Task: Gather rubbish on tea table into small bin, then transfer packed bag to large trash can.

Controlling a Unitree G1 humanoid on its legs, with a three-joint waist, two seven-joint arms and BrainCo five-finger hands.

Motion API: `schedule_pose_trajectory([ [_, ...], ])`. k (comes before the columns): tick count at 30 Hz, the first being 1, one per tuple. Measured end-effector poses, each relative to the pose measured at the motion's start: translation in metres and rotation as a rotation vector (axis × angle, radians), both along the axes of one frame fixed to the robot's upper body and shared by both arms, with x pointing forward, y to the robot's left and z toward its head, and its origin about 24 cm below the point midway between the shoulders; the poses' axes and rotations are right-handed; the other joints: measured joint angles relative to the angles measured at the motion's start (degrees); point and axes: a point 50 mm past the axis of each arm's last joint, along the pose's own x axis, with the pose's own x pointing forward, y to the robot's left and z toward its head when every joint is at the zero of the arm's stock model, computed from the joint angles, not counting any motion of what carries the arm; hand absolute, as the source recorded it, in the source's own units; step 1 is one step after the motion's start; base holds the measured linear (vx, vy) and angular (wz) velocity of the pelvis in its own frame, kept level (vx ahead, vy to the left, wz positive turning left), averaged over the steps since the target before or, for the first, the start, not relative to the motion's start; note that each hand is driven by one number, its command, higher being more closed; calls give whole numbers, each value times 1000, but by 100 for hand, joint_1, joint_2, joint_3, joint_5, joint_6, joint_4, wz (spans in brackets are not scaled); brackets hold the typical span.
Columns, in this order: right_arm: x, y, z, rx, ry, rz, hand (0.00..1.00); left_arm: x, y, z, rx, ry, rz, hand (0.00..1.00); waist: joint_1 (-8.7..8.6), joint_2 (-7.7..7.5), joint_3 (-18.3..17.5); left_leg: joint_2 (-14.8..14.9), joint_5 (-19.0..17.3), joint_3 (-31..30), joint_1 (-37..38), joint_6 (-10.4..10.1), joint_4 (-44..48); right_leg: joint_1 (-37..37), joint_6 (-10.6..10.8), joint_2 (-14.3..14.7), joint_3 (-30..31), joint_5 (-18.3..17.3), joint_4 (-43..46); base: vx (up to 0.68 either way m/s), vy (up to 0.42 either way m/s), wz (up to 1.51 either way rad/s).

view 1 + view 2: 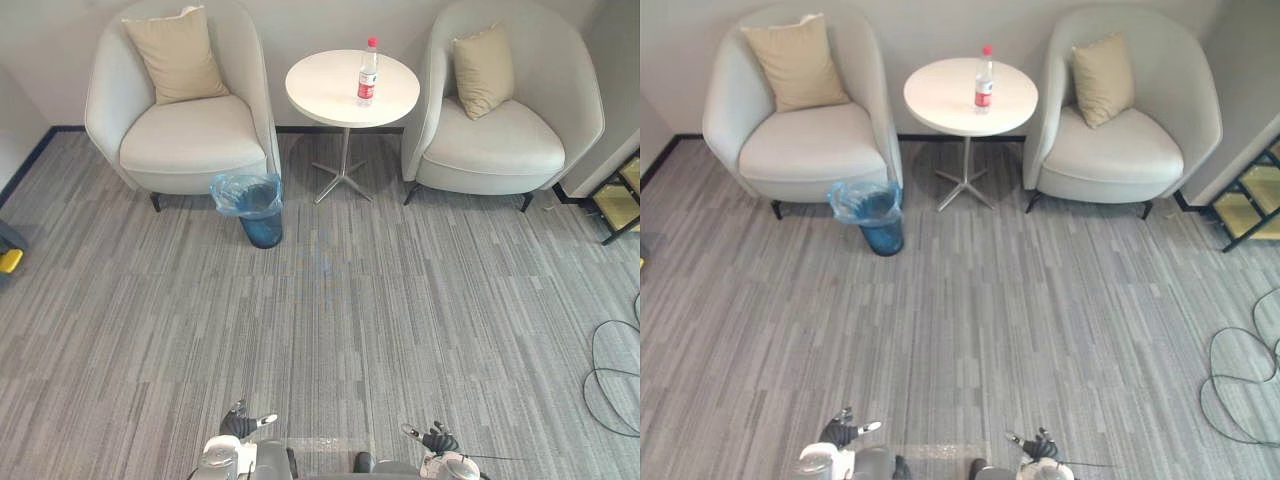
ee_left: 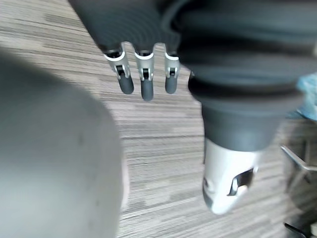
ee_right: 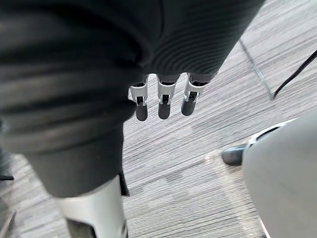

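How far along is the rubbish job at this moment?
Nothing looks done yet. The bottle stands upright on the tea table, and the small bin with its blue bag sits on the carpet by an armchair. Nothing is in hand: the left robot hand and right robot hand hang open, far from the table. Left: bin the bottle, then move the bag.
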Motion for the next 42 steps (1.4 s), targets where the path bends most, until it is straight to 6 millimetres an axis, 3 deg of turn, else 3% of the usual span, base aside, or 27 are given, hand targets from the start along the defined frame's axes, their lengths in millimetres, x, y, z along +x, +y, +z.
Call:
schedule_pose_trajectory([
  [1, 1, -2, 1, -6, -2, 0, 0, 2, -1, 1, -1, -9, -2, 0, 8, -29, 45, -150, 37, 0, -90, 23, -424, 49, 22, -102, 27, -20, -16, 277, 74, -37],
  [4, 8, -8, 4, -24, -15, 6, 0, 4, -5, 2, -11, -19, -1, 0, 92, 63, 59, -464, 850, -53, -150, 113, -2551, 131, 192, -233, 229, -243, -82, 290, 126, -52],
  [5, 9, -8, 4, -26, -15, 10, 0, 3, -7, 1, -18, -18, 2, 0, 123, 96, 52, -453, 1186, -101, -156, 195, -2804, 168, 246, -207, 340, -324, -97, 365, 207, -73],
  [6, 11, -3, 3, -16, -15, 17, 0, 4, -2, 3, -13, -27, 19, 0, 155, -22, 4, -576, 1397, -119, -163, 449, -2590, 177, 185, -314, 521, -512, 5, 395, 187, -68],
  [8, 15, 5, 4, 4, -30, 28, 0, 5, 4, 4, 0, -26, 26, 0, 89, -154, -38, -668, 1039, -70, -251, 593, -2335, -78, 180, -437, 568, -524, 581, 543, 192, -38],
  [10, 10, 6, 2, 4, -11, 35, 0, 4, 5, 2, 2, -17, 28, 0, 132, -208, -63, -721, 887, 98, -19, 768, -2313, -547, 327, -549, 701, -476, 1793, 498, 173, -21],
  [12, 7, 8, 0, 12, 2, 36, 0, -3, 5, -1, -2, 13, 37, 0, 104, -198, -55, -826, 640, 131, 757, 875, -2601, -1220, 1039, -648, 807, -192, 4004, 552, 148, -14],
  [13, 7, 7, 1, 13, 0, 42, 0, -6, 5, -2, 0, 23, 38, 0, 118, -182, -47, -862, 569, 100, 1154, 876, -2799, -1409, 989, -713, 588, -232, 4678, 488, 101, -4],
  [15, 8, 4, 1, 0, -1, 56, 0, -9, 2, -4, 3, 36, 15, 0, 84, -122, -45, -865, 565, -43, 1896, 876, -3268, -1684, 668, -931, -284, -497, 5270, 412, 47, 10],
  [17, 14, 2, 4, -18, -19, 78, 0, -5, -1, -3, 0, 27, 1, 0, 82, -27, 10, -733, 565, -68, 2280, 875, -3447, -2001, 440, -945, -823, -743, 4900, 439, -32, 19],
  [19, 21, 0, 8, -28, -44, 82, 0, -3, -2, -3, -6, 25, 0, 0, 53, 27, 45, -552, 565, -144, 2438, 875, -3443, -2325, 442, -841, -1081, -793, 4051, 453, -123, 24],
  [20, 23, -2, 9, -33, -55, 83, 0, -6, -3, -4, -8, 35, 0, 0, 21, 98, 82, -420, 559, -213, 2537, 864, -3442, -2503, 451, -696, -1072, -630, 3297, 395, -183, 27],
  [22, 22, -1, 9, -35, -50, 92, 0, -13, -1, -6, -4, 54, 3, 0, 7, 33, 50, -354, 441, -230, 2741, 655, -3439, -2566, 355, -537, -1017, 187, 2162, 416, -216, 26],
  [23, 15, 2, 6, -29, -31, 101, 0, -18, 5, -7, 6, 65, 12, 0, 10, -193, -49, -445, 230, -360, 2917, 326, -3433, -2617, 67, -538, -909, 967, 1790, 358, -220, 9],
  [24, 18, -2, 7, -39, -39, 110, 0, -21, 1, -10, -4, 83, 26, 0, 43, -4, -62, -276, 113, -412, 3041, 189, -3426, -2681, 59, -485, -989, 748, 2195, 428, -267, 8],
  [26, 21, -5, 9, -49, -45, 113, 0, -20, -6, -10, -23, 79, 26, 0, -13, 168, -174, -88, 112, -560, 2839, 163, -3109, -2617, 43, -364, -1105, 407, 2141, 418, -296, 15],
  [28, 21, -7, 9, -52, -46, 104, 0, -13, -16, -9, -50, 63, 15, 0, -26, 359, -59, 227, 126, -671, 2254, 30, -1624, -2139, -72, -150, -1360, 252, 1838, 415, -286, 40],
  [29, 19, -7, 8, -53, -36, 108, 0, -12, -16, -8, -51, 57, 15, 0, -23, 358, -3, 395, 208, -644, 1960, -183, -730, -1819, -129, -60, -1421, 205, 1621, 257, -147, 38],
  [30, 17, -7, 7, -50, -25, 107, 0, -11, -15, -8, -50, 54, 15, 0, -1, 333, 20, 479, 163, -623, 1830, -246, -296, -1629, -145, -21, -1481, 181, 1529, 283, -141, 27],
  [31, 11, -6, 4, -44, -2, 101, 0, -9, -13, -7, -45, 42, 16, 0, 36, 306, 68, 610, 18, -431, 1461, -225, 468, -1077, -161, 59, -1596, 128, 1212, 217, -111, 20],
  [32, 10, -7, 4, -44, 0, 96, 0, -8, -13, -6, -45, 39, 16, 0, 39, 290, 76, 608, 2, -381, 1366, -204, 510, -978, -156, 61, -1613, 125, 1148, 314, -145, 22],
  [35, 11, -8, 4, -42, -4, 80, 0, -2, -13, -3, -45, 15, 14, 0, 85, 269, 85, 358, -98, -73, 666, -103, -246, -530, -35, 8, -1665, 148, 678, 232, -29, 10],
  [37, 9, -6, 3, -34, -1, 71, 0, 1, -13, -2, -43, 2, 12, 0, 117, 222, 115, -57, 244, -14, 535, 63, -1797, -325, 158, -150, -1694, 51, 581, 215, 73, 9],
  [38, 8, -6, 3, -34, 2, 65, 0, 0, -13, -2, -43, 5, 13, 0, 124, 249, 105, -163, 600, -18, 573, 71, -2520, -267, 246, -151, -1690, 1, 524, 265, 129, -20],
  [39, 8, -7, 3, -39, 3, 67, 0, -3, -12, -3, -45, 11, 18, 0, 206, 233, 97, -192, 1334, 18, 678, 209, -2843, -177, 381, -126, -1544, -25, 412, 315, 151, -29],
  [41, 14, 1, 4, -23, -10, 74, 0, -1, -5, -2, -26, 7, 17, 0, 237, 69, 57, -360, 1289, 135, 714, 479, -2936, -67, 541, -219, -1396, 41, 181, 409, 134, -23],
  [42, 15, 5, 3, -15, -12, 85, 0, 3, 0, 0, -17, -3, 20, 0, 232, -101, 105, -402, 1208, 223, 607, 644, -2672, -33, 642, -300, -1337, 133, 79, 396, 83, -11],
])
